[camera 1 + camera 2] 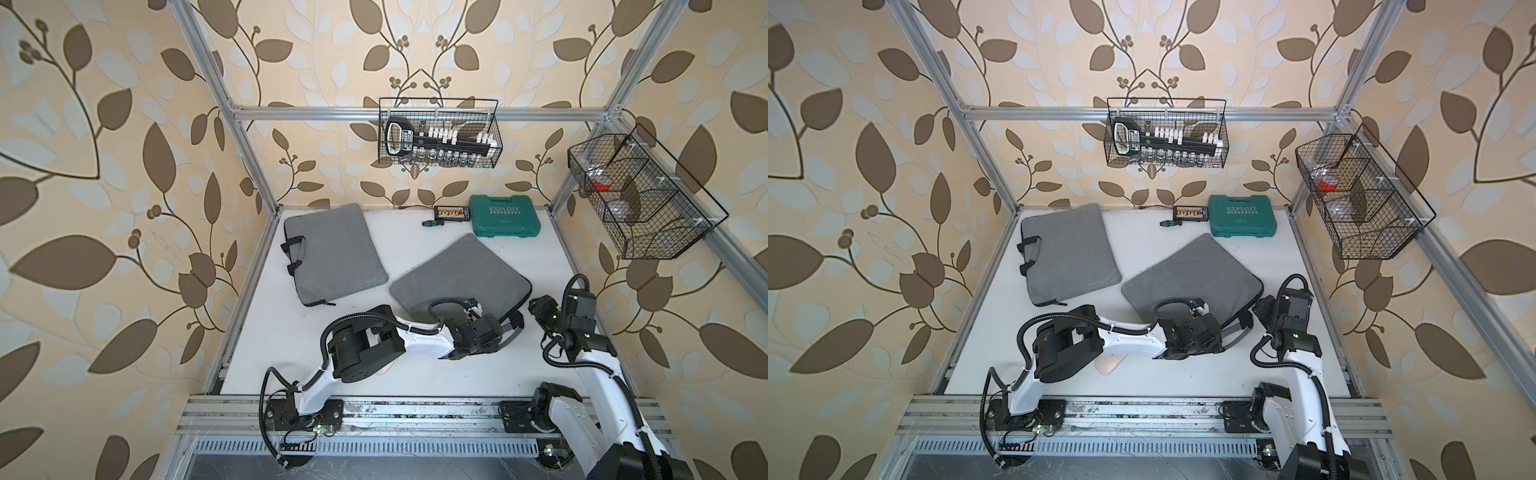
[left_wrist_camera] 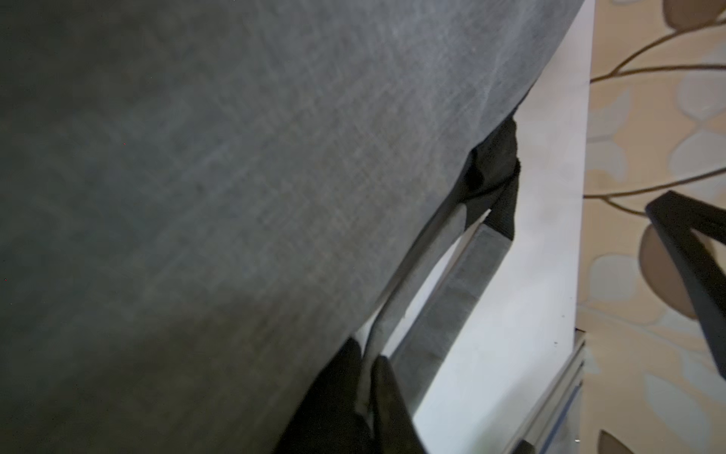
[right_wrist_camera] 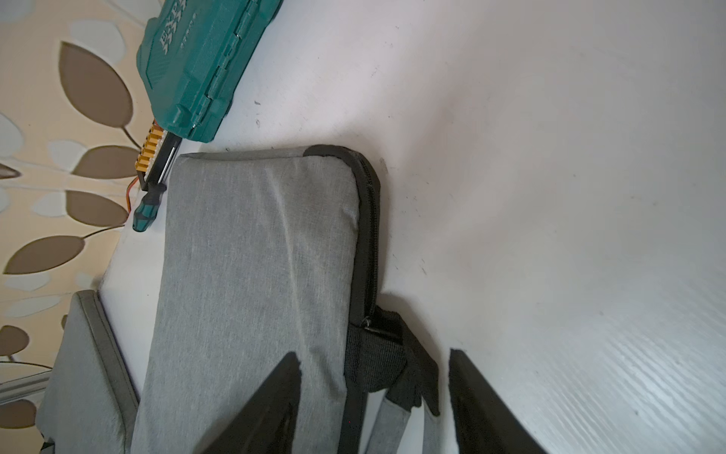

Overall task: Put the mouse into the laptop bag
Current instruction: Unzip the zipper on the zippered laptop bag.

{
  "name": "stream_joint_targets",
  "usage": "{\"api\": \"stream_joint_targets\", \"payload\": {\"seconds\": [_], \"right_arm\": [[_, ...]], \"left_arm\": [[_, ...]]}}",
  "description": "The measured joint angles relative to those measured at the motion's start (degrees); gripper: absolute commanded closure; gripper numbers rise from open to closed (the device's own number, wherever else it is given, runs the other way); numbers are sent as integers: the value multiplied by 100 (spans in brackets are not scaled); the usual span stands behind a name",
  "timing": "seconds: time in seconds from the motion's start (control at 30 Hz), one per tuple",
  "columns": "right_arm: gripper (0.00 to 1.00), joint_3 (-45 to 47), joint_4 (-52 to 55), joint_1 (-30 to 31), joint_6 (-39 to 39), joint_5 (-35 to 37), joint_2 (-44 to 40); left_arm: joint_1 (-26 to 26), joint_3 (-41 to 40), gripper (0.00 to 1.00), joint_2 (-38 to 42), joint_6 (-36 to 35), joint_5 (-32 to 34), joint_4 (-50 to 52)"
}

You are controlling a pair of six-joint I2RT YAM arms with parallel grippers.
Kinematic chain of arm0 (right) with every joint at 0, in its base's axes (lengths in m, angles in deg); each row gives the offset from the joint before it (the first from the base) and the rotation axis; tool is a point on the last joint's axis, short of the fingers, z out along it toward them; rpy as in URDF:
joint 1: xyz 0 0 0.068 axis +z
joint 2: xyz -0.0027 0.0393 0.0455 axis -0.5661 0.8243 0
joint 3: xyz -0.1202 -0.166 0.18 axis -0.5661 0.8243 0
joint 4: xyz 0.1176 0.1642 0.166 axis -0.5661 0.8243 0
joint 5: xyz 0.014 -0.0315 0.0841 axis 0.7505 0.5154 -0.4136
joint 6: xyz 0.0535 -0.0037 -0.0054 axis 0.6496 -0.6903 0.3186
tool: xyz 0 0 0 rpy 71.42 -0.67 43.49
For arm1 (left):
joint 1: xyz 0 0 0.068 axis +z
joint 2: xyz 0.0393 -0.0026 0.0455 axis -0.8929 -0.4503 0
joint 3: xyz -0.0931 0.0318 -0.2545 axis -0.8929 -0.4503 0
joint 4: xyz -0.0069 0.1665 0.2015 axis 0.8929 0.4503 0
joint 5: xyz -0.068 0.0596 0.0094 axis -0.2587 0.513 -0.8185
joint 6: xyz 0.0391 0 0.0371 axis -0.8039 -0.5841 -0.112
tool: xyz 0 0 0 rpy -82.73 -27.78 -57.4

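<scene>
Mouse [image 1: 1108,365], pale pink, smooth rounded shell, on white table [image 1: 1204,374], partly hidden under left arm [image 1: 1129,345], near grey woven-fabric laptop bag [image 1: 1196,274], left gripper [image 2: 369,387] clamped tight on flat handle strap [image 2: 396,298], right gripper [image 3: 373,353] half open, empty, over bag's black zip edge [image 3: 369,220]

Far left: second bag [image 1: 332,249].
Centre: laptop bag [image 1: 461,274].
Far right: tool case [image 1: 505,222], behind the laptop bag.
Near: mouse [image 1: 1109,365], before the laptop bag.

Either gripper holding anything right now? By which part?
Left gripper is shut on a grey handle strap of the nearer laptop bag, pinched partway along it. Right gripper is open, holding nothing.
</scene>
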State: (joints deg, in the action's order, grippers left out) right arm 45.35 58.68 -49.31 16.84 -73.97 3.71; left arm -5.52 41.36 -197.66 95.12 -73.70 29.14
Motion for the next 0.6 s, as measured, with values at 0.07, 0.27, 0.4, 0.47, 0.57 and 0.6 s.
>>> {"api": "stream_joint_targets", "payload": {"seconds": [0.07,0.27,0.4,0.47,0.57,0.6], "right_arm": [[45,61,-61,-22,-22,-68,24],[49,358,-352,-57,-131,-284,-79],[66,511,-459,-63,-160,-393,-317],[72,584,-525,-63,-140,-466,-372],[76,680,-533,-63,-131,-540,-378],[78,704,-531,-63,-131,-573,-376]], "left_arm": [[59,48,100,9,-39,0,85],[61,46,100,289,-57,125,393],[142,26,100,660,35,140,553],[210,9,100,804,109,136,581],[302,-37,100,953,219,140,601],[328,-74,100,994,269,140,603]]}}
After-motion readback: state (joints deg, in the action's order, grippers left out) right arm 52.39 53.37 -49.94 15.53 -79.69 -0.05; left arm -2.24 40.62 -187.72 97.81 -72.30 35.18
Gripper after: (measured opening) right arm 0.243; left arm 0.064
